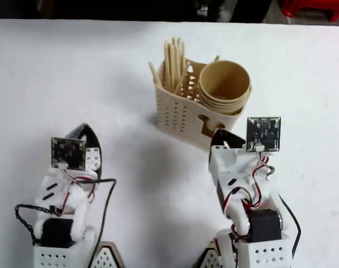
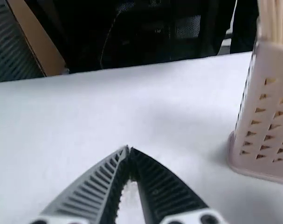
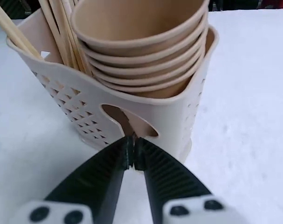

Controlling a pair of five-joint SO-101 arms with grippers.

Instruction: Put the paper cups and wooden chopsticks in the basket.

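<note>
A cream perforated basket [image 1: 180,117] is positioned on the white table [image 1: 68,72], toward its far side. A nested stack of paper cups [image 1: 225,84] is seated upright in one side of the basket, with the rims rising above the basket wall. A bundle of wooden chopsticks [image 1: 173,58] is stood on end in the other side, beside the cups, with a few sticks leaning outward. The left gripper [image 2: 128,150] is held low over bare table, off to the chopstick side of the basket and apart from it; its jaws are closed tip to tip with nothing between them. The right gripper [image 3: 132,142] is located just in front of the basket wall that bears the handle cut-out, on the cup side; its jaws are likewise brought together and nothing is gripped. Whether its tips touch the wall cannot be determined.
</note>
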